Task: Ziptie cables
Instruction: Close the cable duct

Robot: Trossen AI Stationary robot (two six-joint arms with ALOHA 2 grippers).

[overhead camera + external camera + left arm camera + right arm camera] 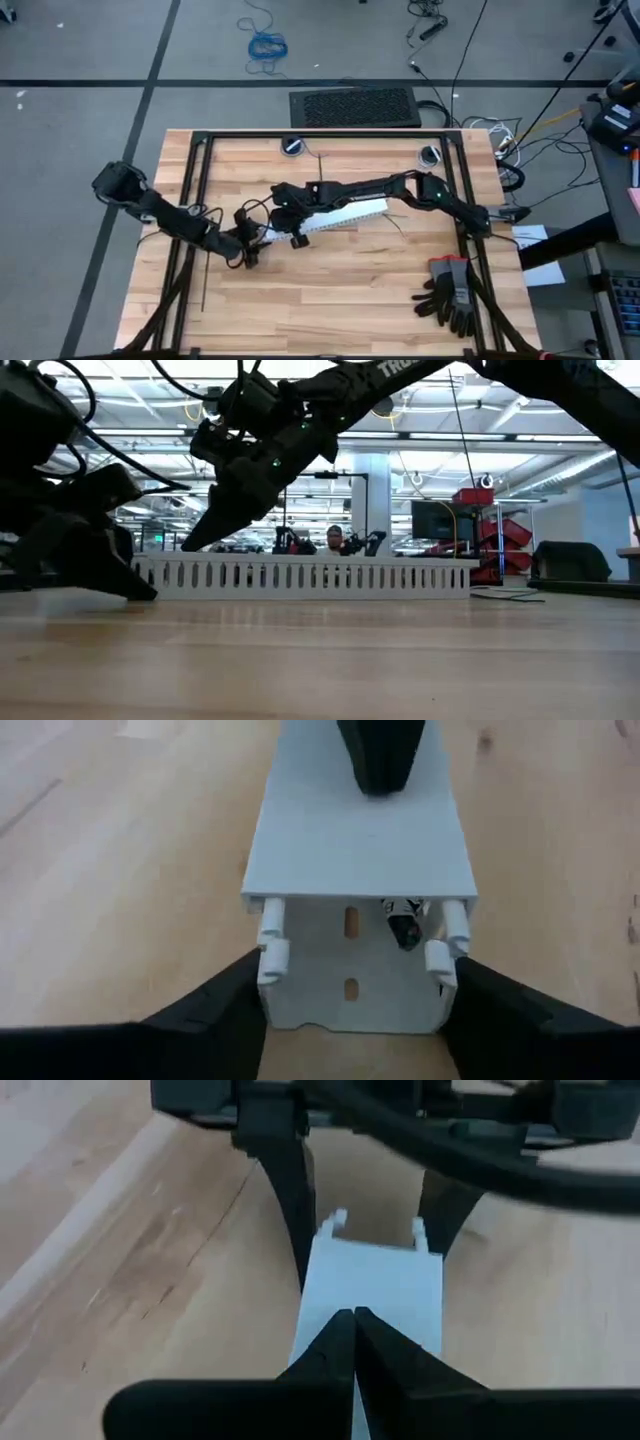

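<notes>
A white slotted duct with a flat cover lies on the wooden table, its slotted side facing the low view. My left gripper stands at the duct's left end, its fingers on either side of it. My right gripper is shut, with its tips resting on the cover near that same end. Inside the duct's open end a dark-tipped cable end shows; the rest of the cables is hidden. A thin black ziptie lies flat on the table at the left. My left gripper holds the duct's left end between its two fingers, one finger on each side wall. It slants down, along the duct from the table's left. The duct lies flat on the table. My right gripper presses its shut fingertips on the cover's top near the left end. It slants down from the table's right side, along the duct.
Black frame bars run along the table's left, far and right sides. A pair of dark gloves lies at the near right. Two round fittings sit at the far edge. Bare wood stretches along the near edge.
</notes>
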